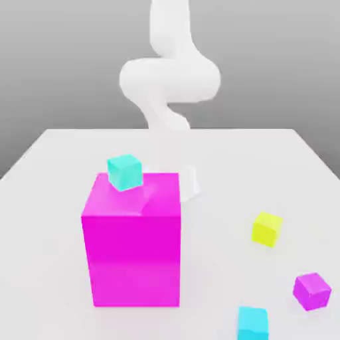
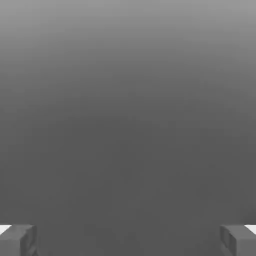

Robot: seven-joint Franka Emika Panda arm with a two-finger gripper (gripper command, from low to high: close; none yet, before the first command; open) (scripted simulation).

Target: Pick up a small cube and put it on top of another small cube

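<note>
The sky-cyan small cube (image 1: 252, 323) lies on the white table at the front, toward the exterior view's right. The turquoise small cube (image 1: 124, 171) sits on the back left corner of the big magenta block's (image 1: 133, 252) top. My white arm (image 1: 169, 80) rises behind the block, and its pale lower end (image 1: 190, 182) shows just past the block's back right corner. In the hand view my gripper (image 2: 128, 240) is open. Its grey fingertips (image 2: 19, 240) stand far apart with nothing between them, in front of a plain grey background.
A small yellow cube (image 1: 267, 229) and a small magenta cube (image 1: 311, 290) lie on the table (image 1: 60, 166) at the exterior view's right, between the block and the table's edge. The big magenta block stands tall in the middle front.
</note>
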